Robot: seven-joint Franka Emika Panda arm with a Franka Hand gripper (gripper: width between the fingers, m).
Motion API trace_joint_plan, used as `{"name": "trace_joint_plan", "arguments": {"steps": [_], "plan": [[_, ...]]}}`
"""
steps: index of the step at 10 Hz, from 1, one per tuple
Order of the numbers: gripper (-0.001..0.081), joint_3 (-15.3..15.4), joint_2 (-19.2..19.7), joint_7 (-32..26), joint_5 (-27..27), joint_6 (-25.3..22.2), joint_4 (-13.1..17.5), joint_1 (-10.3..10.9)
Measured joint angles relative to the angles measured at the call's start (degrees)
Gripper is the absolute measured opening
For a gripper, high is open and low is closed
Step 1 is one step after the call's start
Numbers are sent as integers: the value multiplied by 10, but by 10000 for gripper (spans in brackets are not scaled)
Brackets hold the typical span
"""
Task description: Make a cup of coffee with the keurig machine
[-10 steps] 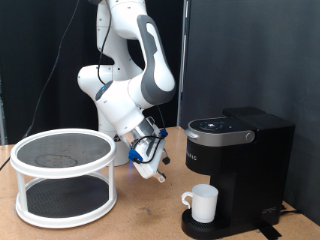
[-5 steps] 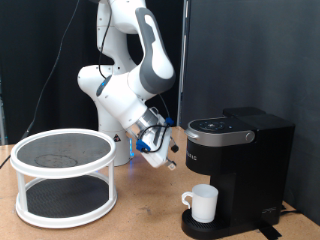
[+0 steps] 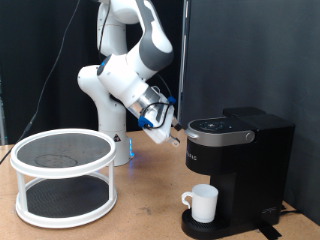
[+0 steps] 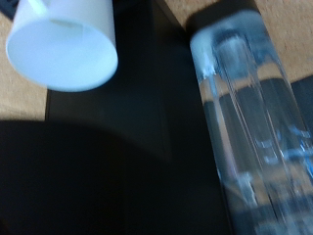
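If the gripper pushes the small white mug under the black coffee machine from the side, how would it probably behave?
The small white ceramic mug looks stiff and probably fragile. Its smooth glazed wall may be slippery, so it would likely slide rather than tip, being short and wide. It stands upright on the round drip base of the matte black coffee machine.

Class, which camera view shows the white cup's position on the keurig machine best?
The exterior view: the cup stands upright on the keurig machine drip base, handle visible. The wrist view shows only its open rim and part of its outer wall from above, blurred.

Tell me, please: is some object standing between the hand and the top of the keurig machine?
Nothing visible does. The hand hangs in open air beside the keurig machine, near its lid. The cup sits lower, on the drip base.
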Motion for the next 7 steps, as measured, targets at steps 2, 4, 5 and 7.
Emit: {"name": "trace_joint_plan", "arguments": {"steps": [2,4,5,7], "plan": [[734,-6,-44,13,2,-30,0,0],[734,-16,-86,28,2,-71,1,0],[734,-21,-105,35,2,-88,2,0],[734,-29,-142,52,2,-120,6,0]]}}
